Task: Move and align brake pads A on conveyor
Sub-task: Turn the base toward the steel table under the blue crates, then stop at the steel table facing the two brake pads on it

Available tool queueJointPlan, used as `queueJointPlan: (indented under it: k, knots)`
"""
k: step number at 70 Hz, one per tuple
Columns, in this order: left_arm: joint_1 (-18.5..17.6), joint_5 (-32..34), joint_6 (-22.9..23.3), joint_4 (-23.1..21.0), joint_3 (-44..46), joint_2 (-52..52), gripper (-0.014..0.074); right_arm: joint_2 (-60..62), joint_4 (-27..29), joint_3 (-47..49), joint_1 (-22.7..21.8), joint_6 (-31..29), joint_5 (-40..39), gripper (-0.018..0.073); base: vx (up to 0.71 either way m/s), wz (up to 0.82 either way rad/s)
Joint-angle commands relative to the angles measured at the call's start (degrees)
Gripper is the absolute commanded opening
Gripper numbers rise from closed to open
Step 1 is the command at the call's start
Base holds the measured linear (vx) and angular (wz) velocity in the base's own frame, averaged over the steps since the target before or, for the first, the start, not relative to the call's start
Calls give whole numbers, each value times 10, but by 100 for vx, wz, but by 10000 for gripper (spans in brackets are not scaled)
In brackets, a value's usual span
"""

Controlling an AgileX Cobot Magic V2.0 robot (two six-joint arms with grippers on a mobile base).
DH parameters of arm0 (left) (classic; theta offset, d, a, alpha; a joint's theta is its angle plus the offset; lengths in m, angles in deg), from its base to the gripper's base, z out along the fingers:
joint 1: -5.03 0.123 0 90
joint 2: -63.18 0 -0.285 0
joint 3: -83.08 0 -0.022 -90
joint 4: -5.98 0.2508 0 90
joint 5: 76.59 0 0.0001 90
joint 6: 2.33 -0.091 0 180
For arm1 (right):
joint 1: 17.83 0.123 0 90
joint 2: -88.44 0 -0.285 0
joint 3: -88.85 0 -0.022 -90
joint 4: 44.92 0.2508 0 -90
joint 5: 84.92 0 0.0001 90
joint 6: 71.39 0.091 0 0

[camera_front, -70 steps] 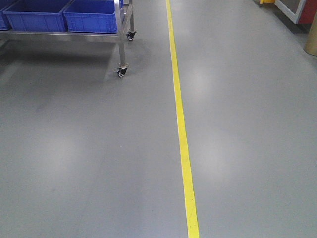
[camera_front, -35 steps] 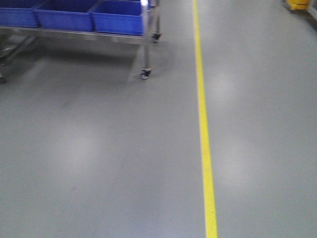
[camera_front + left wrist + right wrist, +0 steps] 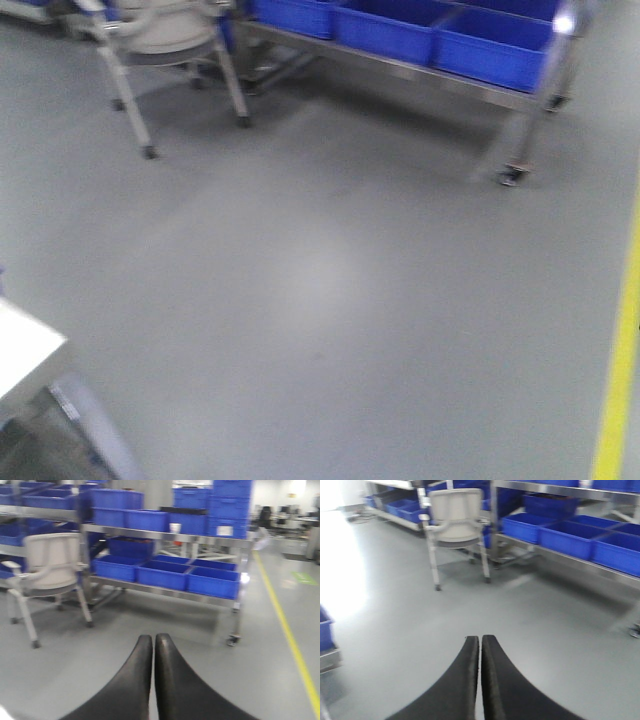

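The brake pads A and the conveyor are out of view in every frame. My left gripper is shut with nothing between its black fingers, held above grey floor and pointing toward a rack of blue bins. My right gripper is also shut and holds nothing, over bare floor with a chair ahead of it. All views are blurred by motion.
A wheeled steel rack carries blue bins at the back right of the front view. A grey chair stands at the back left. A yellow floor line runs along the right edge. A white surface corner shows at the lower left.
The front view has swung left: the rack and yellow line slid to the right, and the chair and a white corner came into view. The picture has grown more blurred.
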Motion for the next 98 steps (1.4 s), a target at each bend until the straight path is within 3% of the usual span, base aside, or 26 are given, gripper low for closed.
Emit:
queueJointPlan:
  k: [1,65,98]
  knots:
    - [-3,39,0,-2,13,-8,-6,-5,-6,16,-1,-5,-39,-6,5,95]
    - [-3,39,0,-2,13,-8,-6,-5,-6,16,-1,-5,-39,-6,9,77]
    - [-3,39,0,-2,13,-8,-6,-5,-6,16,-1,-5,-39,-6,11,54]
